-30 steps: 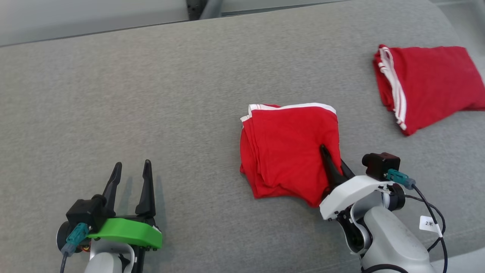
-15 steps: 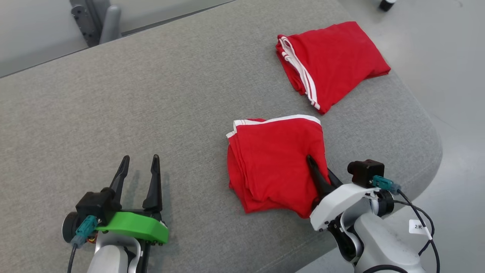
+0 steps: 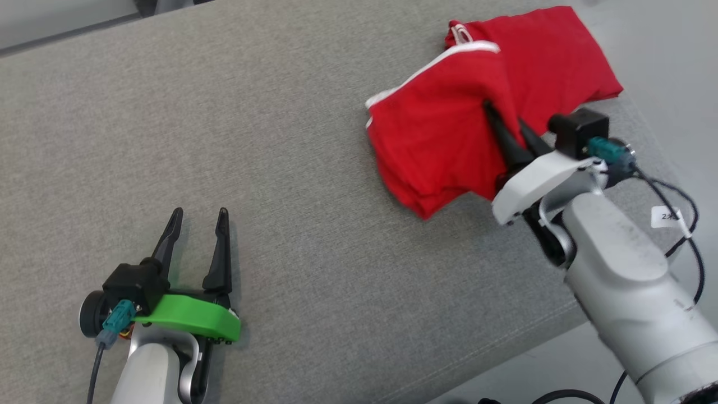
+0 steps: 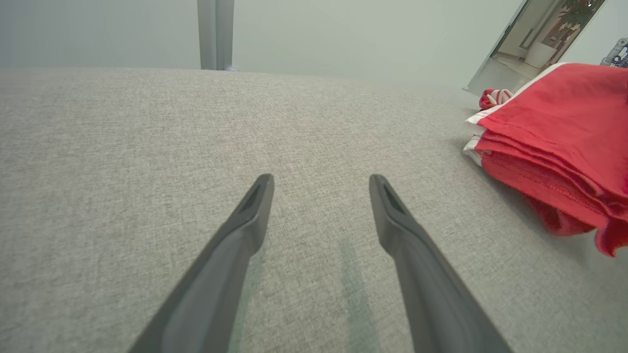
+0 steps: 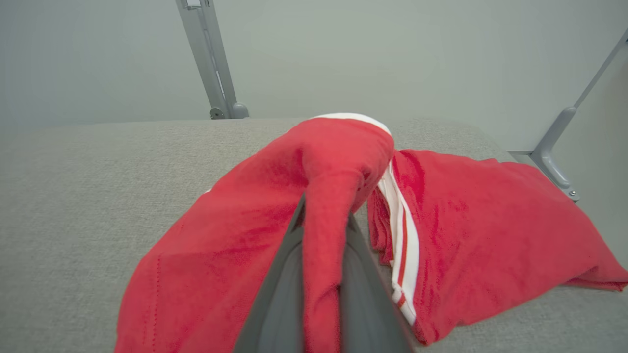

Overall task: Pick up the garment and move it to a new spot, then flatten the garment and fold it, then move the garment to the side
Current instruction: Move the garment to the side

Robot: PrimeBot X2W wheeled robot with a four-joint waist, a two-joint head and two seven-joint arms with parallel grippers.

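A broad grey woven-fabric surface point(image 3: 291, 129) with a rounded edge spreads out under soft, even light, pale smooth floor point(image 3: 679, 45) showing past its right side, a plain pale wall point(image 5: 417, 54) behind, a slanted grey metal strut point(image 5: 209, 68) rising at its far edge.

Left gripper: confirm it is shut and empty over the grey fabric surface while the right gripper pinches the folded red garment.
Wrong: the left gripper is open, not shut, as the left wrist view shows. It is empty over the grey fabric surface while the right gripper pinches the folded red garment.
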